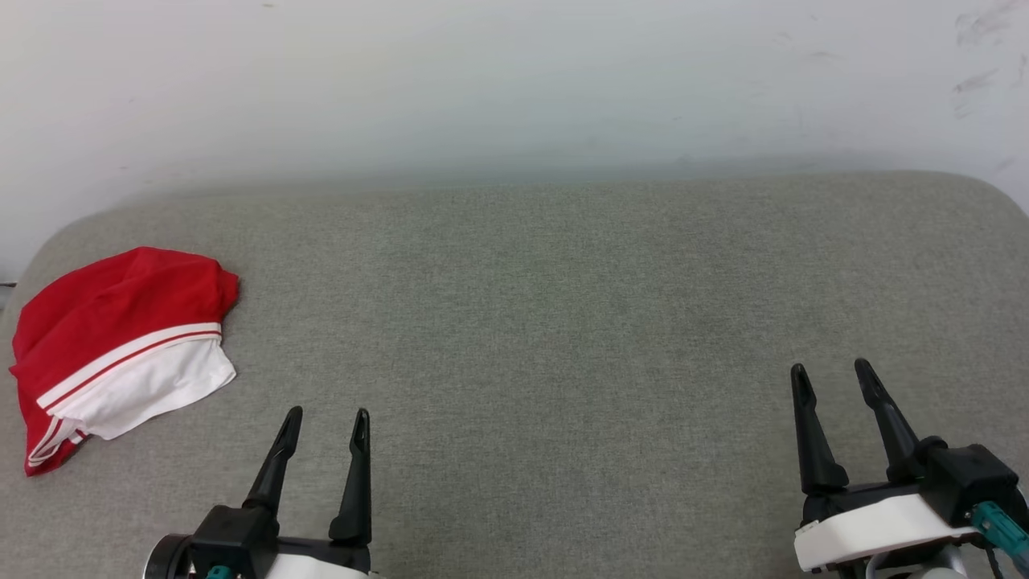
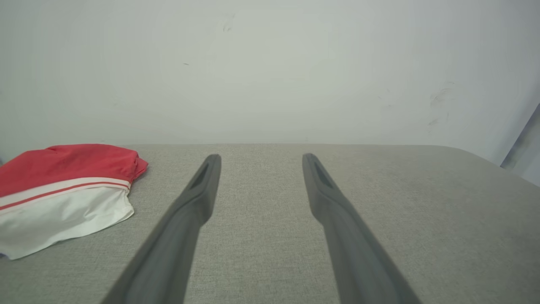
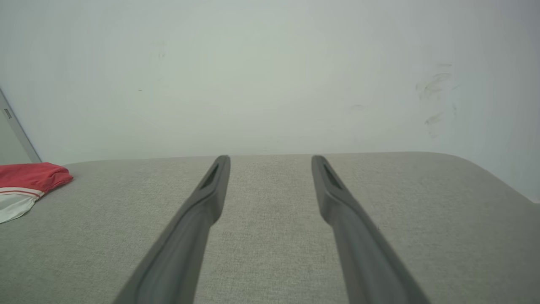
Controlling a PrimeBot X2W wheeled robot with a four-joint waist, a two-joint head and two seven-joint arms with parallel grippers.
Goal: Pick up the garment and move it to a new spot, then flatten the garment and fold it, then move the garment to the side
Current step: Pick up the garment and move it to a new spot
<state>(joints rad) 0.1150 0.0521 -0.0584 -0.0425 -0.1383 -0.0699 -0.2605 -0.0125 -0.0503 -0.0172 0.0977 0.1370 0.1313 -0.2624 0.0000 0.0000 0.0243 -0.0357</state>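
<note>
Your left tool (image 1: 327, 414) sits at the lower left with its two dark fingers spread wide and nothing between them; in its wrist view (image 2: 260, 157) you see only bare cloth in the gap. Your right tool (image 1: 831, 367) at the lower right is just as wide open and holds nothing, and its wrist view (image 3: 271, 158) shows the same. Both hang over a grey fabric surface (image 1: 563, 322), woven, smooth and rounded at its far corners. The garment (image 1: 120, 338) lies bunched near the surface's left edge, beyond and to the left of your left tool and apart from it, red above, with a striped band and white cloth toward you. Behind the surface stands a plain pale wall (image 1: 514, 80) with faint scuff marks (image 1: 977, 80) at the upper right.
</note>
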